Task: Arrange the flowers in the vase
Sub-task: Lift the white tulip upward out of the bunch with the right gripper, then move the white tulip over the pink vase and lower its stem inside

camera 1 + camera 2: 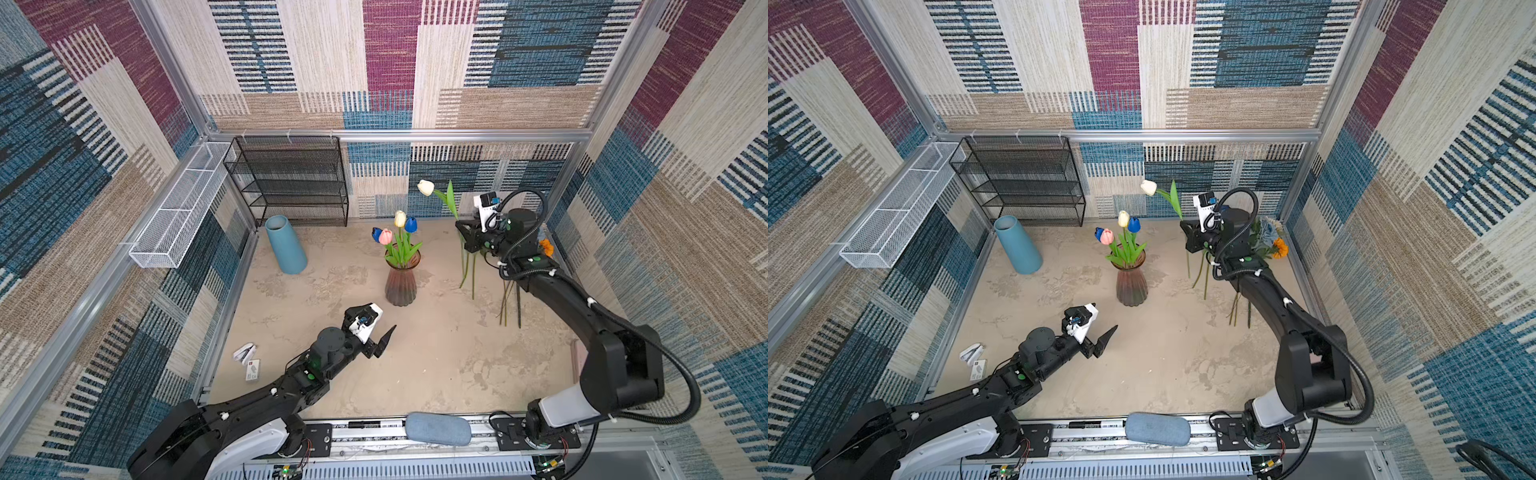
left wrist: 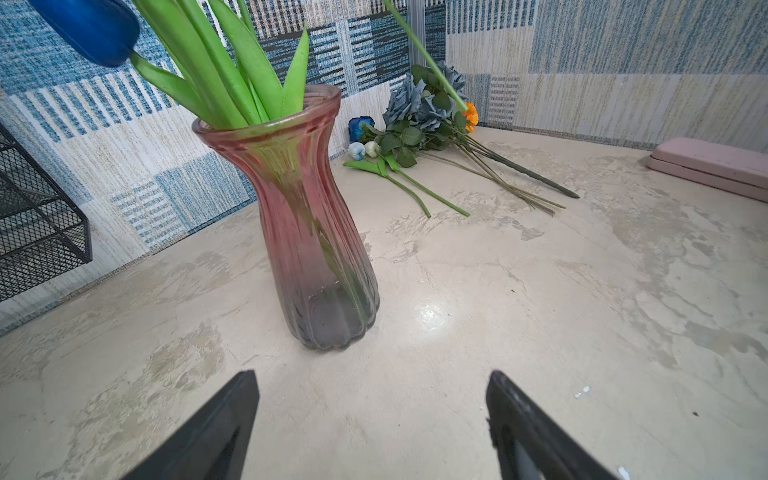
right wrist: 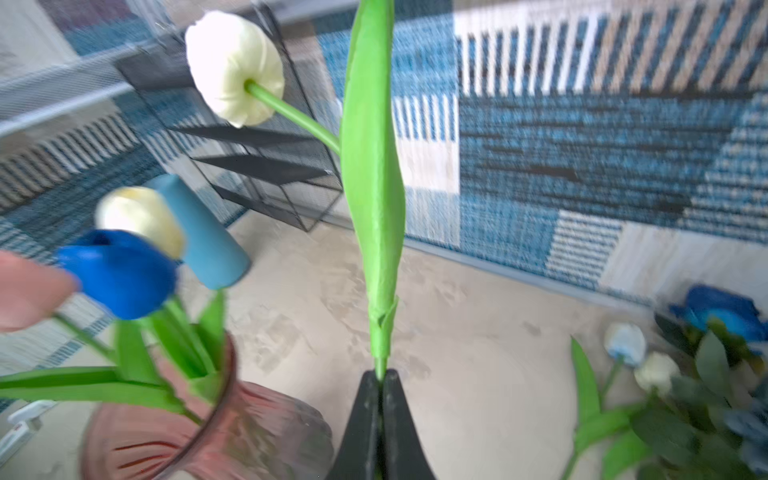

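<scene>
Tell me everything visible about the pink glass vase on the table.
The vase looks like ribbed clear glass, pink at the flared rim, shading to grey-purple at the wider base, with a narrow waist. It stands upright on the table. Four tulips stand in it, two blue, one pink, one cream; their green stems show through the glass. The open left hand is nearby, not touching it.

In a top view the right arm (image 1: 557,286) blocks most of the loose flowers (image 1: 542,238); just an orange bloom (image 1: 547,248) peeks out. The right wrist view smears the vase (image 3: 199,432), its base cut off by the edge. Two small white things (image 1: 248,360) near the left arm (image 1: 266,397) are too small to name.
</scene>
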### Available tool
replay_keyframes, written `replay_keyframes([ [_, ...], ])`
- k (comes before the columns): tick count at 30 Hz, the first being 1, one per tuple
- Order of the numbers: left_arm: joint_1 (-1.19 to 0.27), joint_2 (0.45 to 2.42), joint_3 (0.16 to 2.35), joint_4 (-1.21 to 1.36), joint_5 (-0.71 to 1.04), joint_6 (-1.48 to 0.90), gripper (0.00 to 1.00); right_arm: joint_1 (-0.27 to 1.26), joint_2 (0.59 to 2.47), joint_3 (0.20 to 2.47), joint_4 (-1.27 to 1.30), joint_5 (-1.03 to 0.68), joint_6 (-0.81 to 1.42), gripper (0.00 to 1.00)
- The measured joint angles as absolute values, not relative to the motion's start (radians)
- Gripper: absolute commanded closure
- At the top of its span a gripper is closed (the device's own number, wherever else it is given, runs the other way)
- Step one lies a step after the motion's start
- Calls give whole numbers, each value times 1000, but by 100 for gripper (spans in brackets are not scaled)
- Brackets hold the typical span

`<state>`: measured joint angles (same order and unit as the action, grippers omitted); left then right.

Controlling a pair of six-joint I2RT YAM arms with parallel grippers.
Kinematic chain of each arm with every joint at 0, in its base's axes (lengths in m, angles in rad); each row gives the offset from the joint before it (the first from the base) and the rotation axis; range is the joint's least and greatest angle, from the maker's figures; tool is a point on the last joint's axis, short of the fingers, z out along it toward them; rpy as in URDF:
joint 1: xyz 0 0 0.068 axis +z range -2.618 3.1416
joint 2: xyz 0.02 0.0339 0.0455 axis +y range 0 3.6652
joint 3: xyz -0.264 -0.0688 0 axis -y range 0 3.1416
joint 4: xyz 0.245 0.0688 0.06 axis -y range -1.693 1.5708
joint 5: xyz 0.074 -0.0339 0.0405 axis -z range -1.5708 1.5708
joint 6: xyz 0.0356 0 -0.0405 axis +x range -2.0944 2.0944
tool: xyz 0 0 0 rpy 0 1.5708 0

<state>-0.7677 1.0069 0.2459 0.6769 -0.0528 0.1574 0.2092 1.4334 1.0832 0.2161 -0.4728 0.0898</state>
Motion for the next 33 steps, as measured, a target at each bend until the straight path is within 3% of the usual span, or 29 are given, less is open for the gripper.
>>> replay_keyframes([
  [6,-768,998,237,677,-53,157,11,291,1321,920,609,-493,178,99],
  [15,-768,986,234,677,-53,157,11,440,1419,1007,972,-487,243,99],
  [23,-768,976,232,677,-57,157,11,487,1567,1045,1079,-455,220,99],
  [33,-768,931,228,660,-72,157,11,487,1619,963,1112,-434,182,98],
])
